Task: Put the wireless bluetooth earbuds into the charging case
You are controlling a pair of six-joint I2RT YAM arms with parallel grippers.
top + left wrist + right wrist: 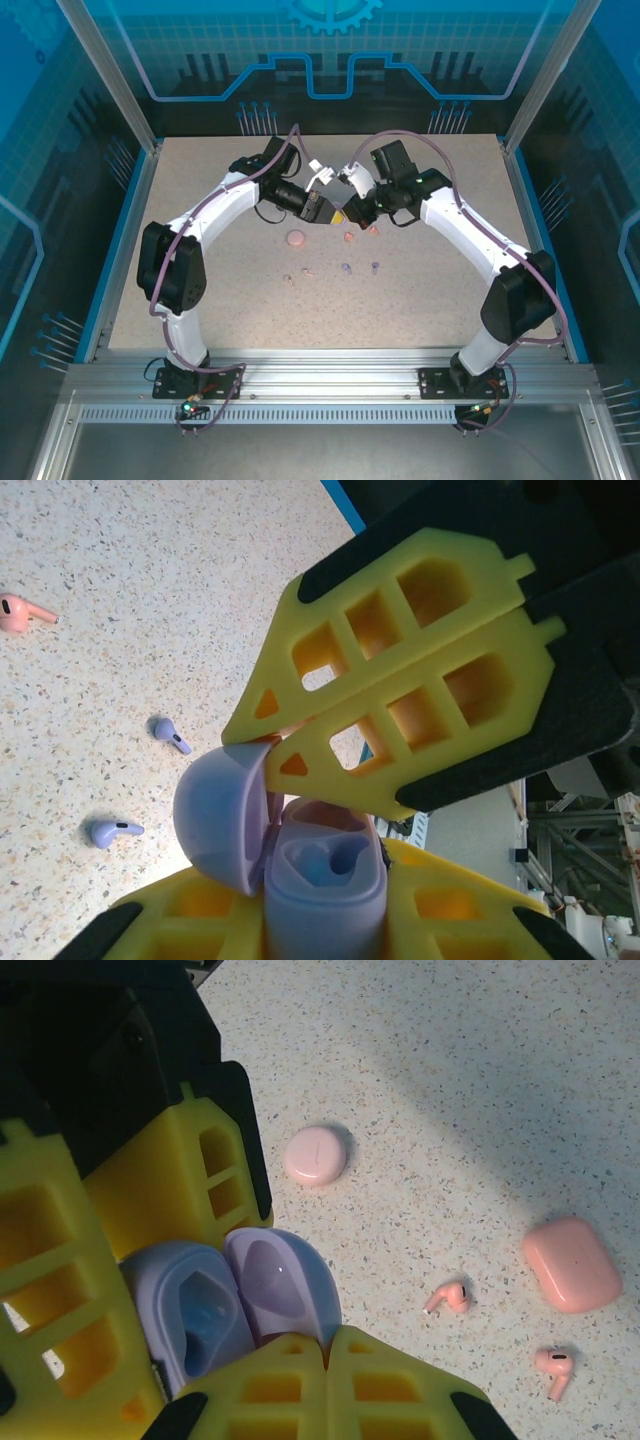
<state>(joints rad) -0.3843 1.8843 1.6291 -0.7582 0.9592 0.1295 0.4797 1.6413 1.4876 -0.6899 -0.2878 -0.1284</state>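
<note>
The purple charging case [320,880] is held upright, and my left gripper [320,925] is shut on its body, yellow fingers [190,920] on either side. Its lid [215,815] hangs open to the left, and the wells inside look empty. My right gripper [328,1345] is shut, its tips against the edge of the open lid [285,1285]. In the top view both grippers, left [322,208] and right [350,212], meet above the table's middle. Two purple earbuds [170,732] [113,830] lie on the table. Two coral earbuds [450,1297] [553,1368] lie apart from them.
A round pale pink case [316,1154] and a closed coral case [572,1263] rest on the speckled table [420,300]. Two small pale buds [289,279] [307,270] lie nearer the front. Blue rails and glass walls bound the table.
</note>
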